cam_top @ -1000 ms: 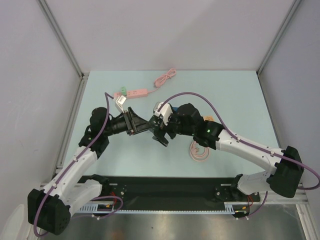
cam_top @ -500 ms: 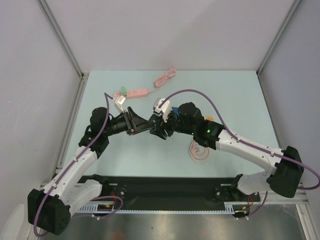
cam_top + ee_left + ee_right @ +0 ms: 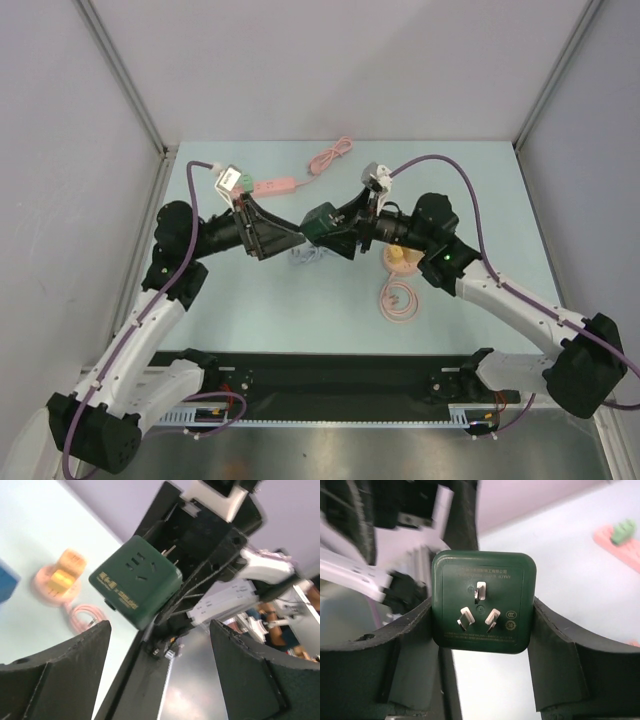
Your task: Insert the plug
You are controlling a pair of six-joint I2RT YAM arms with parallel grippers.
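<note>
The right hand [image 3: 483, 617] is pinching the green adapter [image 3: 322, 220] in mid-air, away from the pink power strip [image 3: 272, 186]; the left hand [image 3: 157, 650] is gaping empty. The prongs are not lined up with the strip's slots.

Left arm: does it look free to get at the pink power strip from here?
Probably yes: the left tool is open and empty, and the pink power strip lies uncovered just beyond its wrist.
</note>
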